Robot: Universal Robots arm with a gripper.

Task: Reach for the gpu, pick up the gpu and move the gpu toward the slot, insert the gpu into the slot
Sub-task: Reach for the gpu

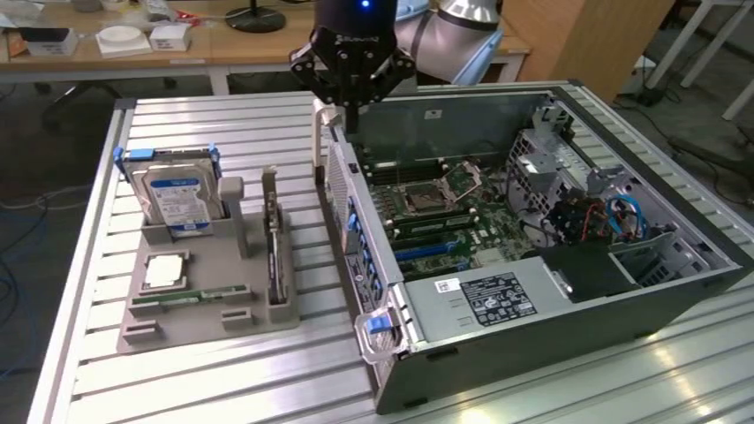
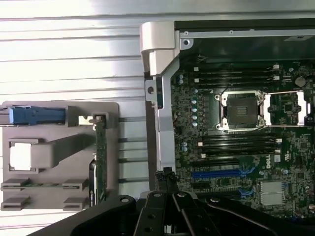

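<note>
You are working in a room with wooden desks (image 1: 236, 49) behind the rig and loose cables on the floor to either side. The surface is a ribbed metal table (image 1: 212, 132), bright and level.

On it, toward the exterior view's right, lies the open computer case (image 1: 659, 291), with the green motherboard (image 1: 454, 221) flat inside. Just beside the case, on the exterior view's left, sits a grey holder tray (image 1: 200, 322) carrying a hard drive (image 1: 177, 199) on end, a memory stick (image 1: 189, 299) and the gpu (image 1: 275, 256). The gpu stands on its long edge in the tray's groove nearest the case, its metal bracket upright at the far end. It has not been lifted.

The slot (image 2: 216, 173) is among the parallel blue and black strips on the board, on the near side of the square processor socket (image 1: 425, 196), and nothing is plugged into it.

Your gripper (image 1: 350, 124) hangs above the far end of the case wall that faces the tray. Its fingers are pinched together with nothing between them, clear of the gpu.

I judge the reach to be the step in hand, barely begun. It calls for crossing from the case wall over to the tray, spreading the fingers, and lining them up with the thin upper edge of the gpu.
</note>
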